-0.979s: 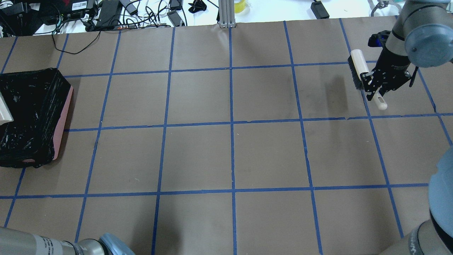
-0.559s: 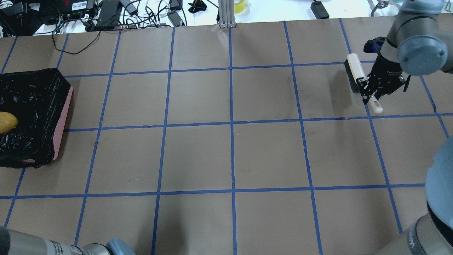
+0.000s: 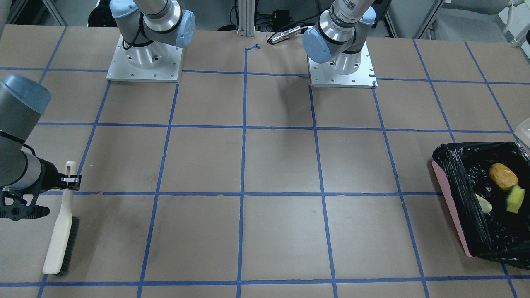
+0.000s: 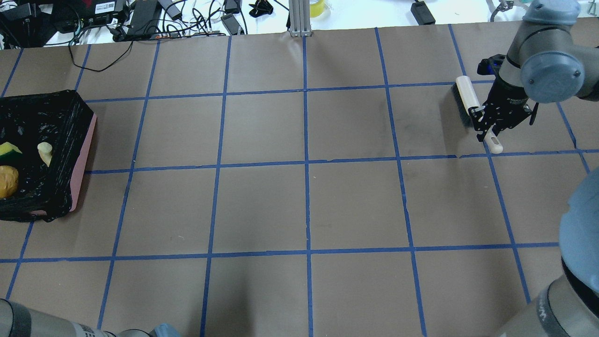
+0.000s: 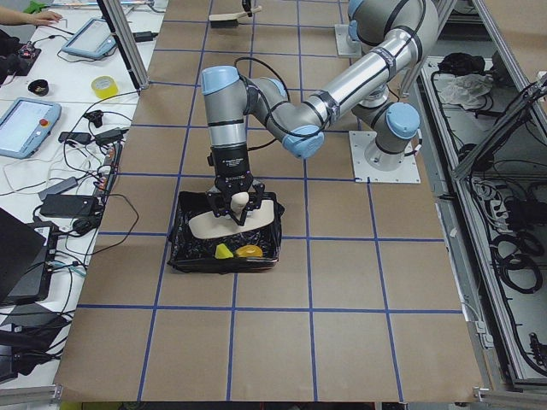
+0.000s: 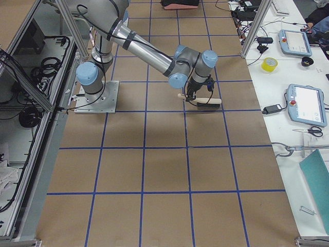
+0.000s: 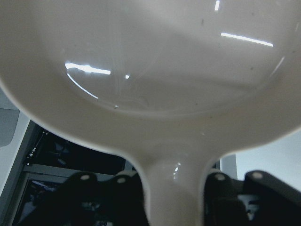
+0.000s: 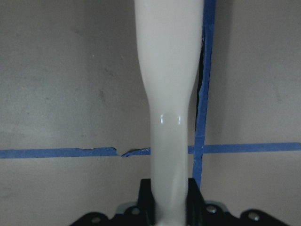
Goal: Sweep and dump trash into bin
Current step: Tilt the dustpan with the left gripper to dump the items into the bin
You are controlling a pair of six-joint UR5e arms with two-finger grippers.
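Observation:
The pink bin (image 4: 84, 154) with its black bag stands at the table's left end, and it also shows in the front view (image 3: 449, 198). The trash lies inside it: the golden-brown lump (image 4: 8, 181) (image 3: 503, 176), the yellow-green sponge (image 4: 8, 150) (image 3: 515, 199) and the tan bread piece (image 4: 45, 153) (image 3: 483, 203). My left gripper (image 7: 174, 188) (image 5: 232, 205) is shut on the handle of the cream dustpan (image 7: 150, 70) (image 5: 231, 224), tilted over the bin. My right gripper (image 4: 486, 124) (image 3: 68, 180) is shut on the handle of the cream brush (image 4: 465, 100) (image 3: 62, 236), which is at the far right of the table.
Cables and power bricks (image 4: 140, 18) lie on the white surface beyond the table's far edge. An aluminium post (image 4: 299, 18) stands at the far middle. Both arm bases (image 3: 145, 62) (image 3: 341, 66) sit on the robot's side. Blue tape lines grid the brown table.
The dustpan's edge has left the overhead view. The lump came into view at 0.6 s ago, and all three items now lie in the bin. My right gripper and brush lowered slightly.

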